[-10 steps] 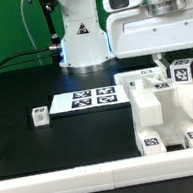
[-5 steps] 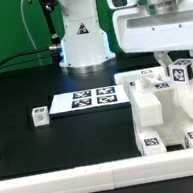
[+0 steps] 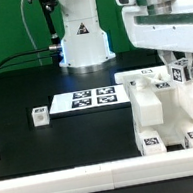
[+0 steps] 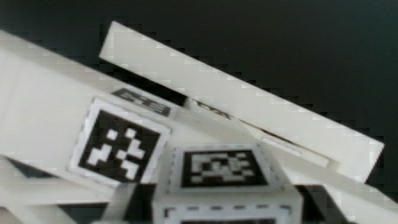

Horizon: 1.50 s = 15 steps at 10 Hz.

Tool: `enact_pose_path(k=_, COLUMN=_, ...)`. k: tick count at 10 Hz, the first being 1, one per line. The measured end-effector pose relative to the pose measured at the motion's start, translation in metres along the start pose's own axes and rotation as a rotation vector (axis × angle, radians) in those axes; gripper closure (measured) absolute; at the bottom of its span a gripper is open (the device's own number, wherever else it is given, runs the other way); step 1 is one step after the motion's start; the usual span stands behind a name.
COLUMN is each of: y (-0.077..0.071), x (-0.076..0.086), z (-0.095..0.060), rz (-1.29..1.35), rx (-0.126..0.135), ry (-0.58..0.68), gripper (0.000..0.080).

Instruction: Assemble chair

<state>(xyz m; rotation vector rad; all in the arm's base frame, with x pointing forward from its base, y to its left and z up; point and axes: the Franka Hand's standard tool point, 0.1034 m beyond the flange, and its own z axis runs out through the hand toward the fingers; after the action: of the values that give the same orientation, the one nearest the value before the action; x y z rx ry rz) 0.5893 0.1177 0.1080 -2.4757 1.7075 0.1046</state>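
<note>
Chair parts (image 3: 165, 109) stand stacked at the exterior view's right. The gripper (image 3: 183, 71) is clamped on a small tagged cube (image 3: 184, 71) on top of them. A loose cube (image 3: 40, 116) sits far left.

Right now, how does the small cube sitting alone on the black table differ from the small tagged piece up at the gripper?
The lone cube rests on the black table with nothing touching it; the piece at the gripper sits on the chair assembly, between the gripper fingers. The lone cube lies toward the exterior view's left, the gripper's piece toward its right. Both are small, white, and carry black-and-white tags.
</note>
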Motion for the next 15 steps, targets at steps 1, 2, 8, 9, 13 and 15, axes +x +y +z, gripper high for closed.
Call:
enact_pose_path(k=1, y=0.0, x=0.0, z=0.0, rz=0.073, rx=0.001, ry=-0.002, gripper=0.0535)
enact_pose_path(k=2, y=0.0, x=0.0001, z=0.0, rz=0.141, rx=0.001, ry=-0.002, gripper=0.0535)
enact_pose_path(k=8, y=-0.0009, x=0.0003, z=-0.0001, rz=0.356, rx=0.006, ry=-0.009, gripper=0.051)
enact_pose_path(k=9, y=-0.0009, x=-0.0002, z=0.0001, rz=0.325, rx=0.006, ry=-0.01, gripper=0.051)
enact_pose_path(k=13, y=-0.0028, x=-0.0003, z=0.0029, rz=-0.15, rx=0.004, ry=-0.005, gripper=0.0162)
enact_pose_path(k=15, y=-0.0027, x=-0.0015, z=0.0033, rz=-0.313, rx=0.0, ry=0.001, gripper=0.0152)
